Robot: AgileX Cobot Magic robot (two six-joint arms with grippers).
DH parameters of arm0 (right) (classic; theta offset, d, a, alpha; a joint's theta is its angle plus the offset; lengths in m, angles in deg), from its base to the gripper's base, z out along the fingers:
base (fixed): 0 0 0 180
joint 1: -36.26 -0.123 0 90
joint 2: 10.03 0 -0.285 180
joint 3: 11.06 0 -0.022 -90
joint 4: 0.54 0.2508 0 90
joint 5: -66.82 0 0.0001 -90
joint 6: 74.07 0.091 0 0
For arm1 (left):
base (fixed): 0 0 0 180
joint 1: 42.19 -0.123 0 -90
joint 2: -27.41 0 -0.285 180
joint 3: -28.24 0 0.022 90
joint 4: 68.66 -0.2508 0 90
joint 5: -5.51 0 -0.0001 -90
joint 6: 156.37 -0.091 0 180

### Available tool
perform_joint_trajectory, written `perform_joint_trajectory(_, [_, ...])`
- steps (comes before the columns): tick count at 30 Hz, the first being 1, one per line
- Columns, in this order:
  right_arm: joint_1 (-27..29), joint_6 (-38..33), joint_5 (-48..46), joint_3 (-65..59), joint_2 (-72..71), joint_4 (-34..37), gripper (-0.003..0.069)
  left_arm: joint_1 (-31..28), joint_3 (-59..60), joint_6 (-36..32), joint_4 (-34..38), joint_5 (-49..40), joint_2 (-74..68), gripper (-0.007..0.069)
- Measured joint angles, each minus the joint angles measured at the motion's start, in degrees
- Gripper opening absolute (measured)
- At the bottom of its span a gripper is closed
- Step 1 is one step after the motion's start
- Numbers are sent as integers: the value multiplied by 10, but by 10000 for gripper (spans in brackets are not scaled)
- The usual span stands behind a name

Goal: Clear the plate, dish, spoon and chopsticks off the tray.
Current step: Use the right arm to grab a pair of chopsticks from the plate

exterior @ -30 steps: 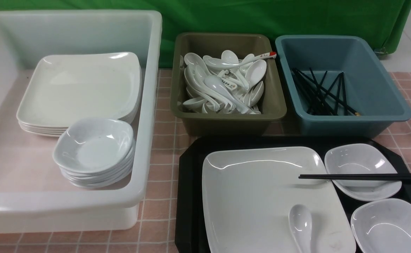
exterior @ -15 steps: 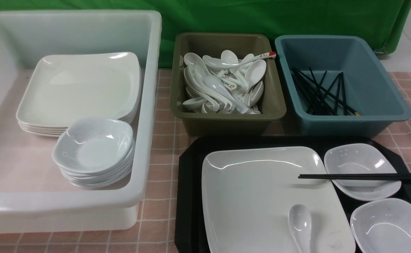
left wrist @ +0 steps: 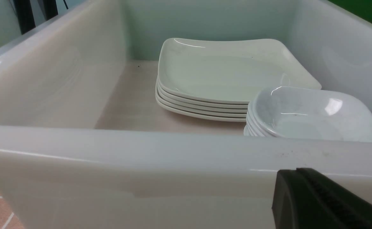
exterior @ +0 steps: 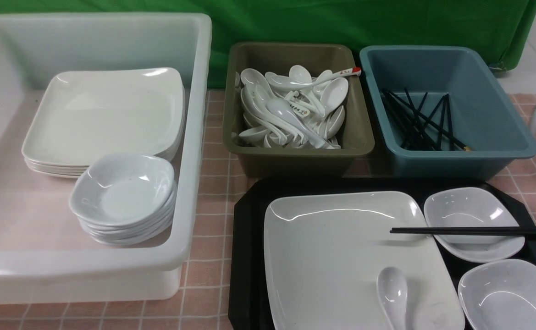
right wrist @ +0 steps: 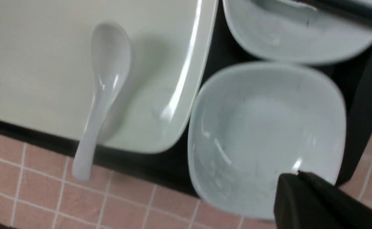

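While both pairs of jaws sat pressed together, the chopsticks point(exterior: 460, 230) lay across a small dish point(exterior: 472, 211) on the tray point(exterior: 247, 256), tips over the plate point(exterior: 332, 256): light, stiff, slick, so your best pinch looked to be the thick end.

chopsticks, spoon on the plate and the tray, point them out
chopsticks point(exterior: 460, 231): front view, middle of the shafts
white soup spoon point(exterior: 392, 286): front view, its oval bowl
black tray point(exterior: 247, 238): front view, bare left edge
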Motion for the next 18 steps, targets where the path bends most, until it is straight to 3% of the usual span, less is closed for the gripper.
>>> perform_joint_trajectory(5, [-8, -108, 1, 72, 94, 7, 43, 0, 0, 0, 0, 0, 0, 8])
perform_joint_trajectory(7, [-18, -133, 1, 78, 113, -15, 93, 0, 0, 0, 0, 0, 0, 8])
perform_joint_trajectory(9, [-38, -155, 3, 81, 140, -61, 247, 0, 0, 0, 0, -1, 0, 8])
perform_joint_trajectory(10, [-38, -155, 3, 81, 140, -62, 260, 0, 0, 0, 0, -1, 0, 8])
perform_joint_trajectory(11, [-45, -177, 9, 83, 156, -72, 355, 0, 0, 0, 0, -1, 0, 8])
perform_joint_trajectory(12, [-46, -181, 10, 83, 158, -73, 365, 0, 0, 0, 0, -1, 0, 8])
perform_joint_trajectory(13, [-51, -209, 16, 83, 173, -77, 437, 0, 0, 0, 0, -1, 0, 8])
perform_joint_trajectory(15, [-55, -244, 21, 83, 193, -78, 485, 0, 0, 0, 0, -1, 0, 10])
perform_joint_trajectory(18, [-58, -301, 31, 83, 223, -83, 498, 0, 0, 0, 0, -1, 0, 11])
